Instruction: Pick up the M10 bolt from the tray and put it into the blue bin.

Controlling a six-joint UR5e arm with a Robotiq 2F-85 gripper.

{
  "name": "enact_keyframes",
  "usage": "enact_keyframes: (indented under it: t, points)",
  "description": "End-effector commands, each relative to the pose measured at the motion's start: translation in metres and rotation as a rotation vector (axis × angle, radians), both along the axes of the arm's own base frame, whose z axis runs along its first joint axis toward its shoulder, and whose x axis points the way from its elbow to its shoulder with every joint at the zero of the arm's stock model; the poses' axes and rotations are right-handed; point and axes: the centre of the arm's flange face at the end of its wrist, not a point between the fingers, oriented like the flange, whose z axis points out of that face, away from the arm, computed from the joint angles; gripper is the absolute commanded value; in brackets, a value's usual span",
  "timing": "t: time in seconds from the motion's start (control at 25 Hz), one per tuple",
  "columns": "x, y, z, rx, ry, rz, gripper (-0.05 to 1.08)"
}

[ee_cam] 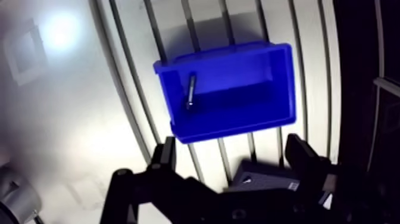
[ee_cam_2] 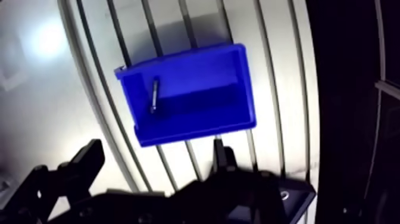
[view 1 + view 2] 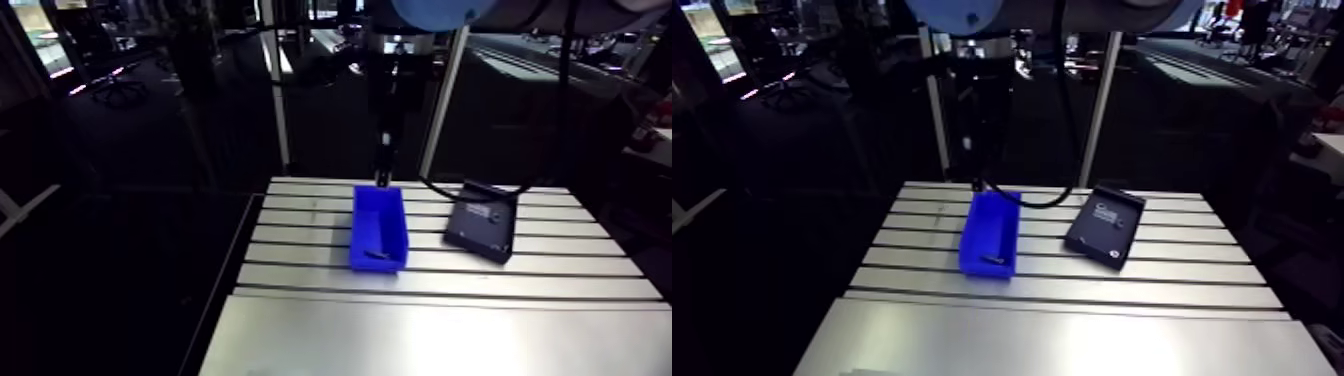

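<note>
The blue bin [image 1: 238, 95] stands on the slotted table, and a dark bolt [image 1: 190, 90] lies inside it against one end wall; in the arm view the bolt [image 3: 378, 254] rests at the bin's near end. My gripper [image 1: 229, 152] hangs high above the table, just short of the bin's long wall. Its two dark fingers [image 1: 163, 156] stand wide apart with nothing between them. The black tray [image 3: 482, 220] lies to the right of the bin [image 3: 379, 226] in the arm view, partly under the gripper in the wrist view.
The slotted aluminium table [image 3: 560, 270] stretches around the bin and tray, with a smooth plate [image 3: 420, 335] at its front. A white upright post [image 3: 443, 90] and a second post [image 3: 277, 90] stand at the table's back edge.
</note>
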Motion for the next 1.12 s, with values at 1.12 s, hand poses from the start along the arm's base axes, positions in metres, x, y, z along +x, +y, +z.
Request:
enact_keyframes:
  t: [1.12]
  points:
    - [0.019,0.111,0.177,0.025,0.080,-1.384,0.01]
